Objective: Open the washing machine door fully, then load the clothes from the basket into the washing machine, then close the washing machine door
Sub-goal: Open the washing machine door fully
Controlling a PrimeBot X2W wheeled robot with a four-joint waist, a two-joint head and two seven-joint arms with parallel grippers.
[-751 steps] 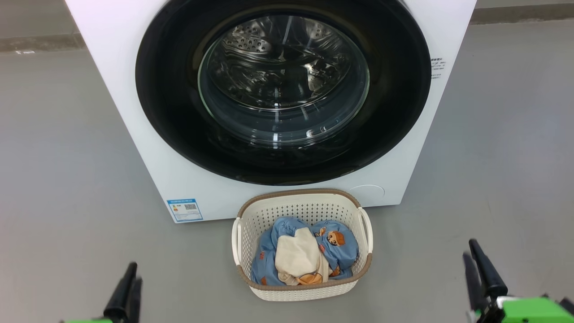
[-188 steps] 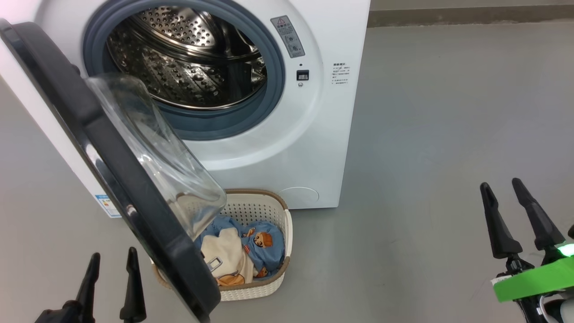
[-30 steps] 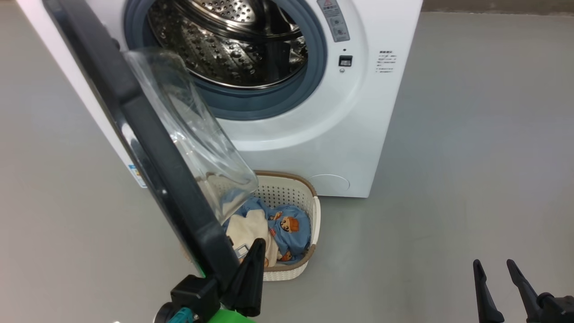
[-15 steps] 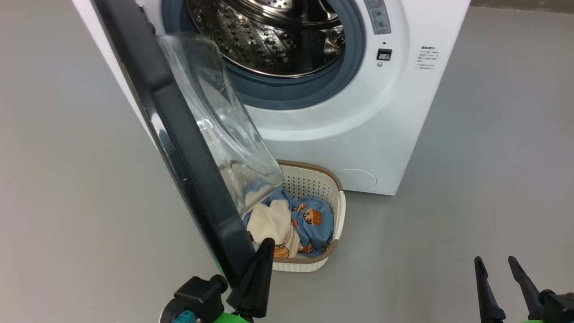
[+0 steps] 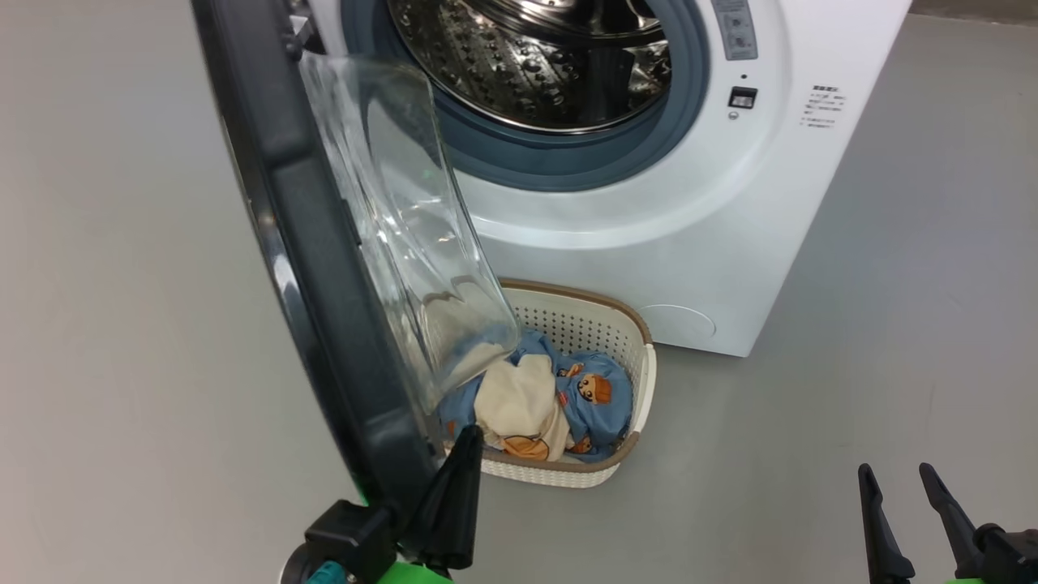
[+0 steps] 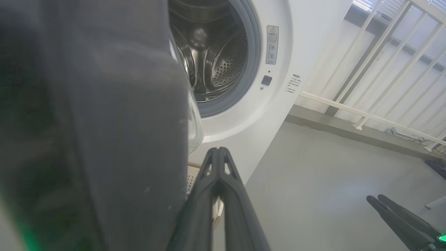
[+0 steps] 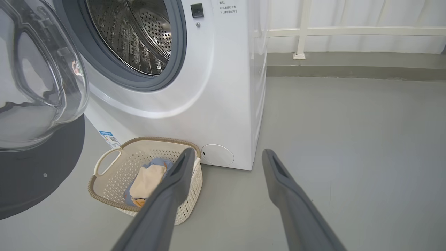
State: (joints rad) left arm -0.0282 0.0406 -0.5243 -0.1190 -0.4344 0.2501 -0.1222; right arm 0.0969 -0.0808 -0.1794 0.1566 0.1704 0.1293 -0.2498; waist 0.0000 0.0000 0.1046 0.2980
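A smooth grey floor (image 5: 892, 324) runs back to a low kerb and a white metal railing (image 7: 348, 31). On it stands the big white front-loading washing machine (image 5: 689, 243), its perforated steel drum (image 5: 551, 57) bare behind the grey rubber gasket (image 5: 568, 166). The large round door with the wide glossy black rim and clear domed glass window (image 5: 316, 268) is swung out on the machine's left. From the head view its dome hangs over the left part of the small cream perforated plastic basket with a brown rim (image 5: 568, 324). The basket sits on the floor just in front of the machine.

The clothes (image 5: 596, 393), light blue fabric printed with orange-brown bears and a plain cream cloth on top, lie bundled inside the basket.

The left tool (image 5: 469, 434) has its dark fingers pressed together, holding nothing. It sits right against the inner side of the door's lower rim. The right tool (image 5: 894, 470) is low on the right, well apart from the basket, fingers spread and empty.
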